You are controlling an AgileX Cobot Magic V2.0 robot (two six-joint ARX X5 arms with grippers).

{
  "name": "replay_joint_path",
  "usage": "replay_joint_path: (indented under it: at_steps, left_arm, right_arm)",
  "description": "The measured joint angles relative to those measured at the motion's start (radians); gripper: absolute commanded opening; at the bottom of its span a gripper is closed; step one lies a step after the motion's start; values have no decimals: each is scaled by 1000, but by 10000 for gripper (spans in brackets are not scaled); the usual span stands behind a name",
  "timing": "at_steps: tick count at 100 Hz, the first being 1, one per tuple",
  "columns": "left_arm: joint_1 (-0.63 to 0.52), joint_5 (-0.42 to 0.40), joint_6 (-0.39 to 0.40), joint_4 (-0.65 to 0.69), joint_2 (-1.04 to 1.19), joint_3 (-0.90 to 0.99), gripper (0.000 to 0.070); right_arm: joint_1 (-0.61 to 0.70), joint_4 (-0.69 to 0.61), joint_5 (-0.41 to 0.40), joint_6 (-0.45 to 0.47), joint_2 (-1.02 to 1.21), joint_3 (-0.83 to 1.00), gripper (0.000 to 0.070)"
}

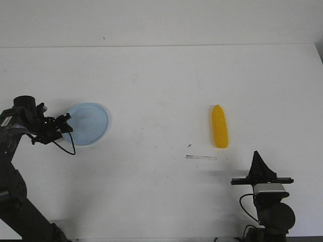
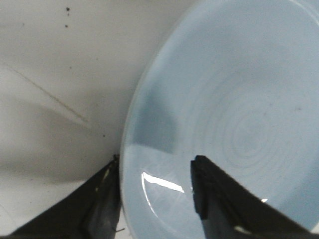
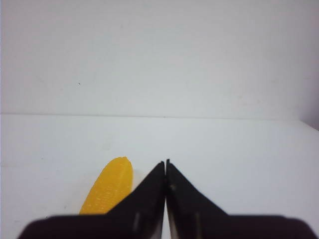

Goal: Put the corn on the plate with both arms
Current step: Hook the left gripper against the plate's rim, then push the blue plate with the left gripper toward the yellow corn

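The pale blue plate (image 1: 90,123) lies on the white table at the left. My left gripper (image 1: 64,122) is at its left rim and open. In the left wrist view (image 2: 155,164) one finger (image 2: 99,199) sits just outside the plate's (image 2: 239,99) rim and the other (image 2: 219,199) over its inside, with a wide gap between them. The yellow-orange corn (image 1: 219,127) lies right of centre, its tapered end pointing away from me. My right gripper (image 1: 257,153) is shut and empty, near the front edge. The corn (image 3: 107,189) lies ahead of it and to its left.
A thin pale strip (image 1: 201,157) and a small dark speck (image 1: 189,145) lie on the table just in front of the corn. The table's far edge (image 1: 161,46) meets a white wall. The table's right edge (image 1: 318,55) shows at the far right.
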Motion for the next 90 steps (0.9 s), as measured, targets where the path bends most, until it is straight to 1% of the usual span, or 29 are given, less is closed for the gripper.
replay_joint_path:
  at_steps: [7,27,32,49,55,74,90]
  left_arm:
    - [0,0,0,-1,0,0,0]
    - [0,1,0,-1,0,0,0]
    - [0,12,0,-2,0,0,1]
    - [0,114,0,-25,0,0,0]
    - [0,132,0,-30,0,0,1]
    - [-18,133,0,-28,-38,0,1]
    - [-108,134,-1,-23,-77,0,1]
  right_arm:
    - [0,0,0,0,0,0,1]
    - [0,0,0,0,0,0,1]
    - [0,0,0,0,0,0,1]
    - [0,0,0,0,0,0,1]
    - [0,0,0,0,0,0,1]
    - [0,0,0,0,0,0,1]
    - [0,0,0,0,0,0,1]
